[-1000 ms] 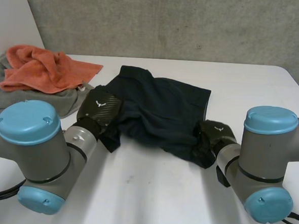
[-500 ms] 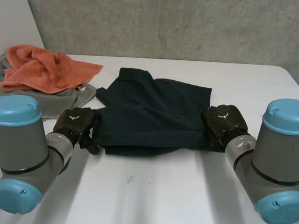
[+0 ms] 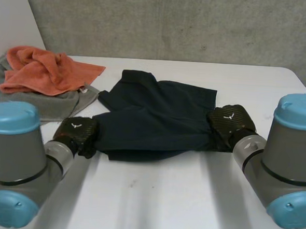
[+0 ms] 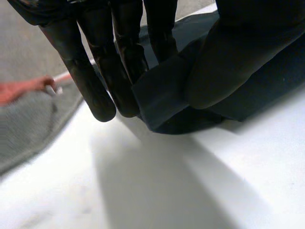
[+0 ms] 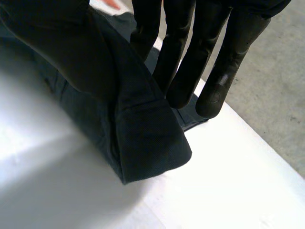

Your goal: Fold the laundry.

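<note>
A dark navy garment (image 3: 155, 120), folded over on itself, lies stretched across the middle of the white table (image 3: 158, 198). My left hand (image 3: 76, 132) is at its near left corner. In the left wrist view this hand (image 4: 100, 86) keeps its fingers straight, and the thumb pinches the garment's corner (image 4: 162, 100) against them. My right hand (image 3: 229, 124) is at the garment's right edge. In the right wrist view the thumb of this hand (image 5: 183, 71) presses a fold of the garment (image 5: 143, 143) against straight fingers.
An orange towel (image 3: 44, 69) lies on a grey cloth (image 3: 52, 107) at the table's far left. Part of the grey cloth (image 4: 28, 124) also lies beside my left hand's fingers. A concrete wall stands behind the table.
My left hand stayed at the garment's left edge and moved nearer and out to the left. My right hand shifted farther back and right. The garment now lies stretched between them.
</note>
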Available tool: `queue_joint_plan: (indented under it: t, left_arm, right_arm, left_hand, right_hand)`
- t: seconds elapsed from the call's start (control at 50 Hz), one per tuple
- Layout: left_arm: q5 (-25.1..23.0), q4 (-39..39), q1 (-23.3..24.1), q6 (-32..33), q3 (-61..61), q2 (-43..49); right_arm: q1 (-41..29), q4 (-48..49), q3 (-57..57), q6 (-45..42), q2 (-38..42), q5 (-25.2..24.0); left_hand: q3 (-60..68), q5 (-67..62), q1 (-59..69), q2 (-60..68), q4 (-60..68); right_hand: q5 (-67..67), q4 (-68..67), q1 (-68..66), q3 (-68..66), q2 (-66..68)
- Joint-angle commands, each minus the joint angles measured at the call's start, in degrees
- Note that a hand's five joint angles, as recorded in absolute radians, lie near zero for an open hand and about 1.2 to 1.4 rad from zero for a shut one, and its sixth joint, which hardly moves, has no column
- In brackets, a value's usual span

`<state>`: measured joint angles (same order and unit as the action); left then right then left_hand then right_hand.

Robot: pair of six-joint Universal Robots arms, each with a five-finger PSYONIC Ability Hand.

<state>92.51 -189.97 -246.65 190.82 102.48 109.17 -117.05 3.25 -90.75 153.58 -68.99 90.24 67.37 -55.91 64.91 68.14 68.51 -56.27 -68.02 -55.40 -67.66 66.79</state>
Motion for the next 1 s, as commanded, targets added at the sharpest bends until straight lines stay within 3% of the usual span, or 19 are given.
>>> queue_joint_plan:
  t: [0.02, 0.1, 0.22, 0.32, 0.4, 0.48, 0.62, 0.72, 0.86, 1.0]
  left_arm:
    - [0.3, 11.7, 0.2, 17.89, 5.09, -17.56]
    - [0.3, 22.14, 0.55, 24.76, 7.72, -25.13]
    - [-0.57, 34.99, 3.26, 27.33, 8.96, -32.61]
    - [-1.02, 36.07, 5.74, 27.85, 8.79, -33.5]
    - [-0.93, 29.76, 5.83, 28.38, 7.47, -29.3]
    - [-0.31, 17.56, 5.74, 28.65, 2.74, -18.86]
    - [2.14, 7.34, 5.82, 28.56, -6.67, -6.36]
    - [5.83, -0.29, 6.53, 28.73, -17.9, 3.47]
    - [5.93, -8.39, 6.44, 29.08, -32.15, 17.11]
    - [5.84, -15.69, 6.88, 36.19, -47.8, 32.31]
  right_arm:
    - [1.47, -17.03, 0.75, -19.35, -6.58, -2.08]
    - [1.56, -26.17, 0.92, -25.07, -10.28, -2.08]
    - [2.7, -38.22, 0.13, -27.28, -13.97, -3.49]
    - [4.37, -40.51, -0.22, -27.36, -14.06, -7.97]
    - [7.0, -39.99, 0.39, -27.37, -13.02, -9.64]
    - [7.89, -36.58, 2.23, -27.02, -6.97, -9.29]
    - [7.63, -30.33, 6.37, -24.29, -2.29, -8.68]
    - [7.63, -21.39, 9.96, -22.27, 1.39, -8.15]
    - [7.54, -7.67, 18.48, -22.53, 10.7, -3.24]
    - [7.27, 5.35, 25.79, -24.02, 20.64, -2.43]
  left_hand:
    - [12.63, -14.09, 15.09, 11.86, 11.49]
    - [12.63, -14.09, 15.09, 11.86, 11.49]
    - [12.63, -14.09, 15.09, 11.86, 11.49]
    - [12.63, -14.09, 15.09, 11.86, 11.49]
    - [12.63, -14.09, 15.09, 11.86, 11.49]
    - [12.63, -14.09, 15.09, 11.86, 11.49]
    - [12.63, -14.09, 15.09, 11.86, 11.49]
    - [12.63, -14.09, 15.09, 11.86, 11.49]
    - [12.63, -14.09, 15.09, 11.86, 11.49]
    - [12.63, -14.09, 15.09, 11.86, 11.49]
  right_hand:
    - [-13.73, -11.98, -24.6, -12.34, 13.21]
    - [-13.73, -11.98, -24.6, -12.34, 13.21]
    - [-13.73, -11.98, -24.6, -12.34, 13.21]
    - [-13.73, -11.98, -24.6, -12.34, 13.21]
    - [-13.73, -11.98, -24.6, -12.34, 13.21]
    - [-13.73, -11.98, -24.6, -12.34, 13.21]
    - [-13.73, -11.98, -24.6, -12.34, 13.21]
    - [-13.73, -11.98, -24.6, -12.34, 13.21]
    - [-13.73, -11.98, -24.6, -12.34, 13.21]
    - [-13.73, -11.98, -24.6, -12.34, 13.21]
